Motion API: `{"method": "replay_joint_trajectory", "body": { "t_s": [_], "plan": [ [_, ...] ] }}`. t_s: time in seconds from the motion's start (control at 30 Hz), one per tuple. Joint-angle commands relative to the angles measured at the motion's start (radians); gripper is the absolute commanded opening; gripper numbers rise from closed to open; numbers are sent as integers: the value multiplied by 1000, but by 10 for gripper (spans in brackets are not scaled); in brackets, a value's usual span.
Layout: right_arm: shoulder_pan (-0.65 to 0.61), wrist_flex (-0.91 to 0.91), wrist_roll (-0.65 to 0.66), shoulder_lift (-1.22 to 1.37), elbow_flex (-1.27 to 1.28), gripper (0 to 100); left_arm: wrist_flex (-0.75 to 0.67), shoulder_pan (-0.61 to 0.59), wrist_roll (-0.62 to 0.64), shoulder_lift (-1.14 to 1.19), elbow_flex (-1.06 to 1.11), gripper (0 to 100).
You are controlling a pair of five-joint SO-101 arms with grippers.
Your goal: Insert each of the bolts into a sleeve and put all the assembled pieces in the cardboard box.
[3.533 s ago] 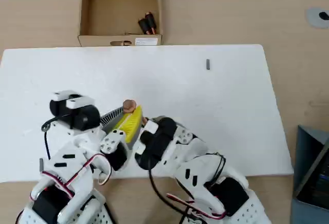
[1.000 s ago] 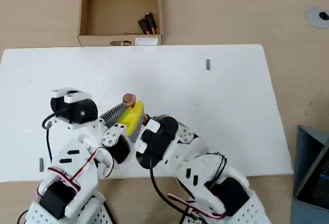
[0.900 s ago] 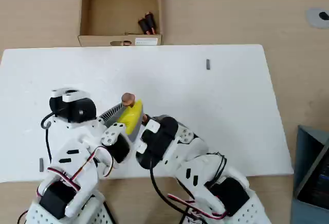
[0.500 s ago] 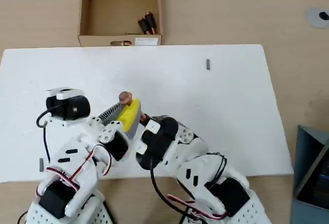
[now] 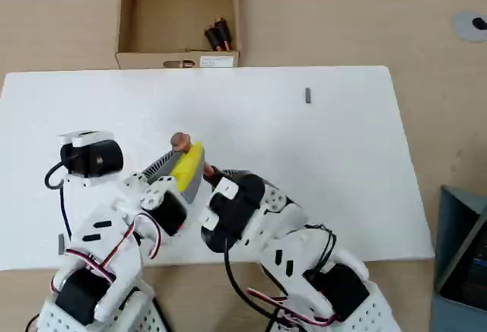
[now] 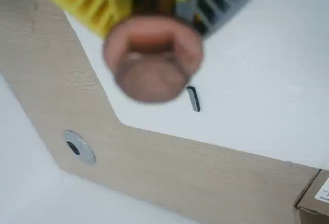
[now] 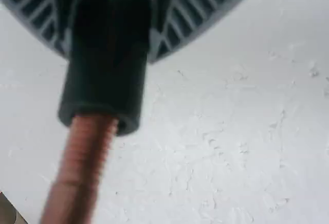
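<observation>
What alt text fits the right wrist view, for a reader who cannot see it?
The right gripper is shut on a black sleeve, and a copper bolt sticks out of its end, above the white board.

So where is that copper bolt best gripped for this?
Grip the bolt on the shank just behind its hexagonal head, jaws closing from the sides, as the left gripper does. That leaves the threaded end free to enter the black sleeve.
</observation>
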Motion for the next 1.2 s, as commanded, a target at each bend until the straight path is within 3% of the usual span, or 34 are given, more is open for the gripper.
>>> {"method": "replay_joint_trajectory", "body": {
  "t_s": [0.0,0.43,1.03,1.17],
  "plan": [
    [-15,-46,9,-117,-18,9,-3,-2,18,1,-34,2],
    [-15,-46,9,-117,-19,9,35,9,64,1,-5,2],
    [-15,-48,11,-117,-18,9,189,161,58,-1,-14,7],
    [-15,-48,11,-117,-18,9,192,152,57,1,-12,114]
  ]
}}
